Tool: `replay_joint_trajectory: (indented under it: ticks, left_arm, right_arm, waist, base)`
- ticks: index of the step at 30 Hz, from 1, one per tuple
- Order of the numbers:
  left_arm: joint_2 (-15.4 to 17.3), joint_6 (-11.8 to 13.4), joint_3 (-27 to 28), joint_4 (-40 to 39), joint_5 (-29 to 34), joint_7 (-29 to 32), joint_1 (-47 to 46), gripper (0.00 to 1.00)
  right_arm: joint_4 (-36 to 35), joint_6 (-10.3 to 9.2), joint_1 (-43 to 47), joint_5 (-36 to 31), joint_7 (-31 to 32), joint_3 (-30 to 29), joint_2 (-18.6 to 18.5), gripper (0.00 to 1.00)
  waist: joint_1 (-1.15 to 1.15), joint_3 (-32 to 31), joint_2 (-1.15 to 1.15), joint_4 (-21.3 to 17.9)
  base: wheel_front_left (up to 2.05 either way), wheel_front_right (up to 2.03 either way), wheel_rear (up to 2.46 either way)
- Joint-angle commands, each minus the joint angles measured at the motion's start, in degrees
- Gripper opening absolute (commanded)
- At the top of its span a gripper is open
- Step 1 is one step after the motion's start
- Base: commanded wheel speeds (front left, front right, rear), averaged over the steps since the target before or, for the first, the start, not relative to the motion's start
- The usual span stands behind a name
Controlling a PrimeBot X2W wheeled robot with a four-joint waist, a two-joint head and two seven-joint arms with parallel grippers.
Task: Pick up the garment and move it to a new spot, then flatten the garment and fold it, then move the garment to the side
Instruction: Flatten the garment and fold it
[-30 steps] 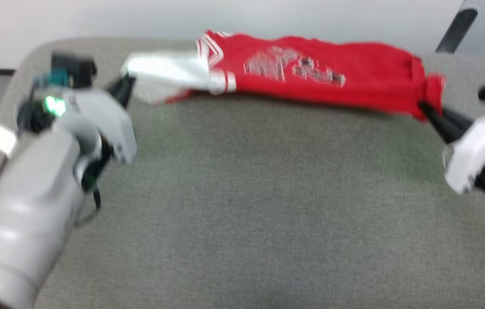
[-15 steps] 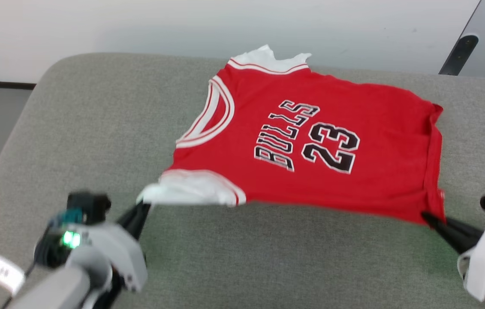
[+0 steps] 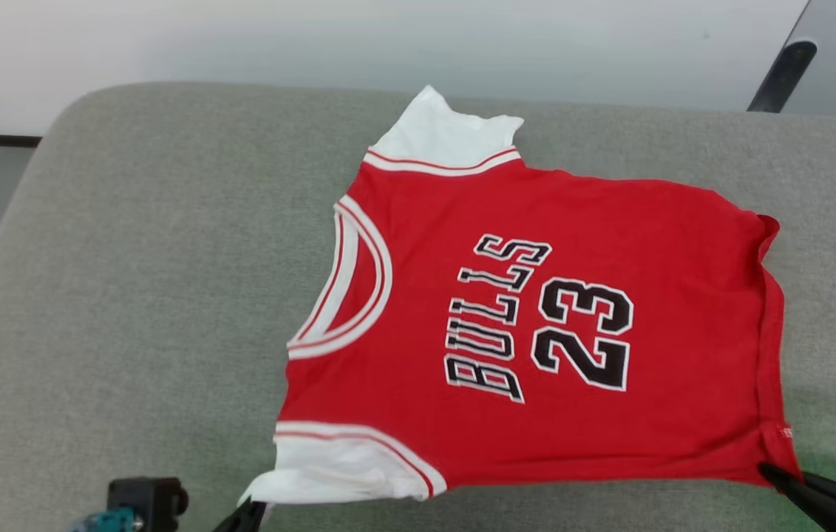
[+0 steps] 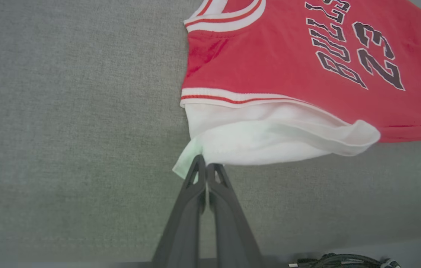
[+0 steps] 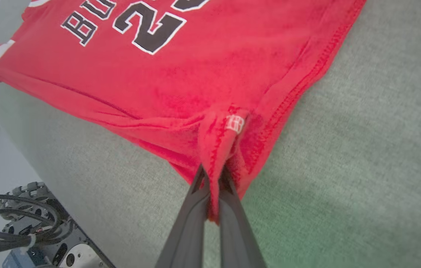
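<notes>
Left gripper (image 4: 206,165): fingers pressed together, pinching the loose lower corner of the near white sleeve (image 4: 270,137).
Right gripper (image 5: 214,178): fingers pressed together on a bunched red hem corner, just below a small white tag (image 5: 235,124).
Garment (image 3: 610,222): spread front-up with its dark lettering and number showing, it reaches from both sets of fingertips away toward the far rim. The neckline is on the robot's left and the hem on its right.
Near edge: runs between the two pinched corners.
Grey fabric surface (image 3: 151,258): lies under the garment, bare to its left.
</notes>
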Motion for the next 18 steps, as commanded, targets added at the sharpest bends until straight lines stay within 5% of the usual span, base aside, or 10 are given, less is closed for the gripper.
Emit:
replay_joint_trajectory:
  ticks: [1, 9, 13, 18]
  left_arm:
    - [0.61, 0.65, 0.56, -0.32, 0.03, -0.36, 0.14, 0.00]
    - [7.71, 3.63, 3.41, -5.71, 3.89, 2.06, -4.94, 0.00]
    - [9.77, 0.85, 3.37, -4.27, 6.65, 6.44, -12.68, 0.00]
    - [7.84, -5.56, 1.29, 1.96, 9.50, 13.26, -23.78, 0.00]
  right_arm:
    - [0.06, -0.08, 0.57, 0.39, 0.18, -0.60, -0.50, 0.00]
    - [-1.59, -0.09, 1.54, 2.91, 4.74, -7.43, 0.37, 0.00]
    - [-0.46, -0.10, -0.98, 1.40, 8.39, -10.67, 2.88, 0.00]
    - [2.05, -0.10, -5.81, -2.51, 13.21, -13.76, 7.34, 0.00]
  waist:
    - [0.00, 0.46, 0.00, -0.45]
    - [0.00, 2.06, 0.00, -3.05]
    - [0.00, 2.89, 0.00, -4.45]
    - [0.00, 4.57, 0.00, -5.92]
  base:
    - [0.00, 0.00, 0.00]
    - [0.00, 0.00, 0.00]
    - [0.00, 0.00, 0.00]
    - [0.00, 0.00, 0.00]
